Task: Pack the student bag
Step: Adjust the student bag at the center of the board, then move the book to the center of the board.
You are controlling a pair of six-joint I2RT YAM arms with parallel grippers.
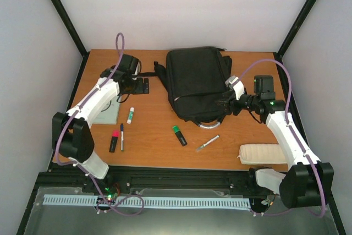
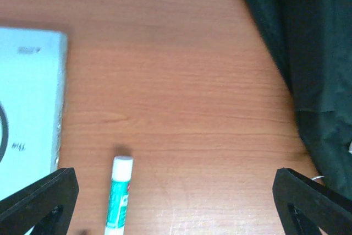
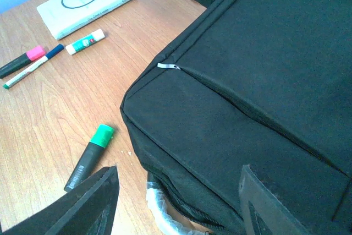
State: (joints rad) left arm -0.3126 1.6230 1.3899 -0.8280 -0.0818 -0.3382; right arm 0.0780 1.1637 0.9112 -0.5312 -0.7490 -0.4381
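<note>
Jaws gape on left gripper [image 2: 175, 175] above a white-and-green glue stick [image 2: 120, 199]; right gripper [image 3: 179, 181], parted, hovers above the edge of the large black fabric backpack [image 3: 258, 75].

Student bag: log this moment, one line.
student bag: lying flat | left gripper: open above glue stick | right gripper: open at bag edge

The left arm [image 1: 91, 103] stretches forward and inward from its base, and the left gripper [image 2: 176, 210] faces down with its jaws spread fully wide. The right arm [image 1: 289, 130] angles inward, and the right gripper [image 3: 181, 202] has its jaws partly apart (whether they clamp anything is unclear).
</note>
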